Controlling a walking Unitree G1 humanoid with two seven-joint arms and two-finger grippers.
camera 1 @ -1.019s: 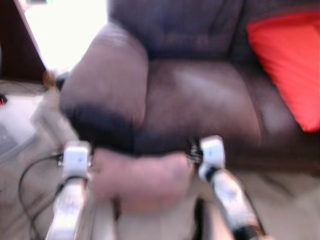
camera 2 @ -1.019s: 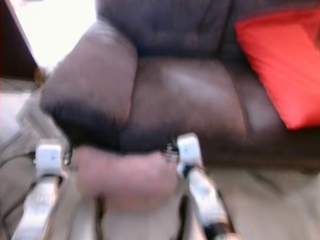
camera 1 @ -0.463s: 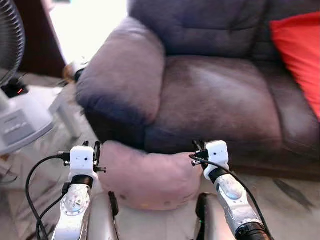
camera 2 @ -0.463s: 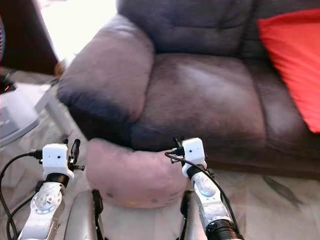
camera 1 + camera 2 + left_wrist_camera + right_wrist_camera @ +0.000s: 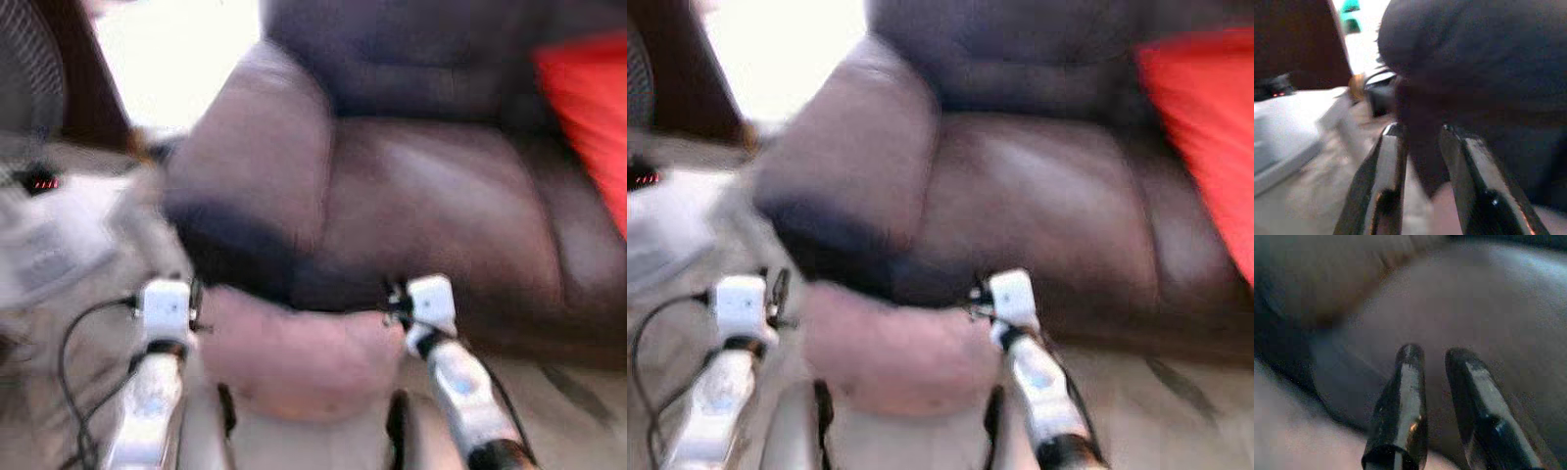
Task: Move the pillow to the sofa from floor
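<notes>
A pale pink pillow (image 5: 294, 352) hangs pressed between my two arms, just in front of the brown sofa's (image 5: 441, 206) front edge and below its padded armrest (image 5: 255, 147). My left gripper (image 5: 186, 294) lies against the pillow's left side. Its fingers (image 5: 1391, 161) point at the dark armrest, close together with nothing between them. My right gripper (image 5: 397, 299) is on the pillow's right side. Those fingers (image 5: 1405, 382) are also close together and empty, reaching over the seat cushion (image 5: 1488, 308). The head views are blurred.
A red cushion (image 5: 588, 98) leans at the sofa's right end. A white fan base (image 5: 49, 225) with a red light stands on the floor to the left. A black cable (image 5: 69, 343) loops near my left arm. Pale floor (image 5: 558, 411) runs along the sofa front.
The whole picture has gone blurred and shifted slightly, so the camera moved. The pillow stays pressed between both arms in front of the seat edge.
</notes>
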